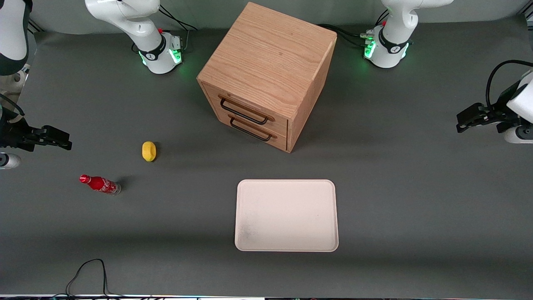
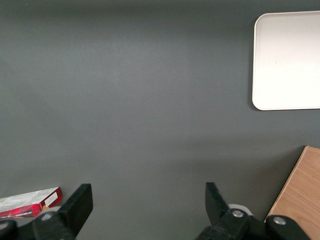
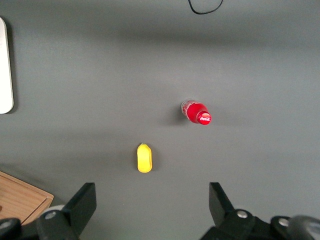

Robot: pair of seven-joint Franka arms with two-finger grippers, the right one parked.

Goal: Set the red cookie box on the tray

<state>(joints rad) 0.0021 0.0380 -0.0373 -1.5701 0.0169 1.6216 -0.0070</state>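
Over the working arm's end of the table: your gripper (image 1: 460, 123) hung above bare mat, fingers (image 2: 80, 200) spread wide, holding nothing.
Red cookie box (image 2: 30, 201): you saw only one end of it, in the wrist view, lying flat on the mat by one finger, well apart from the tray.
Tray (image 1: 286, 215): sat bare at 6 o'clock from the wooden drawer cabinet (image 1: 266, 75).
Parked arm's end: yellow lemon (image 1: 148, 151), with a red soda bottle (image 1: 100, 184) at its 8 o'clock.
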